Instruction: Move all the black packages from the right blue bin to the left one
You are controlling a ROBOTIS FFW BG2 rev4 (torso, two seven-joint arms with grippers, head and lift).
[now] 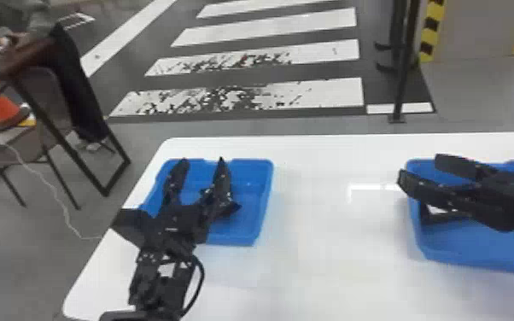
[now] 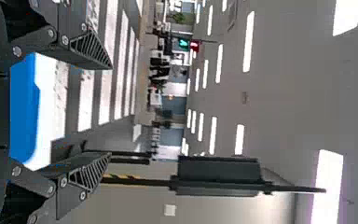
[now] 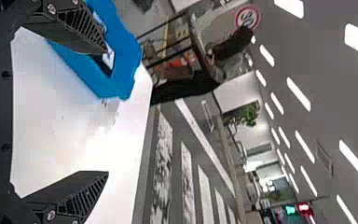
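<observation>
My left gripper (image 1: 200,160) is open over the left blue bin (image 1: 247,234). A dark shape (image 1: 231,210), probably a black package, lies beside its right finger. In the left wrist view the left gripper (image 2: 111,111) has its fingers wide apart, with a blue bin (image 2: 23,112) past them. My right gripper (image 1: 418,167) is open above the left side of the right blue bin (image 1: 482,264). Below it sits a black package (image 1: 431,215) with a white patch, partly hidden. The right wrist view has the right gripper (image 3: 108,112) empty and a blue bin (image 3: 121,88) holding a black package (image 3: 103,65).
Both bins stand on a white table (image 1: 337,239), with a wide stretch of tabletop between them. Behind the table stands a black post (image 1: 404,64). A folding chair (image 1: 34,141) and a dark desk (image 1: 13,59) are off to the left.
</observation>
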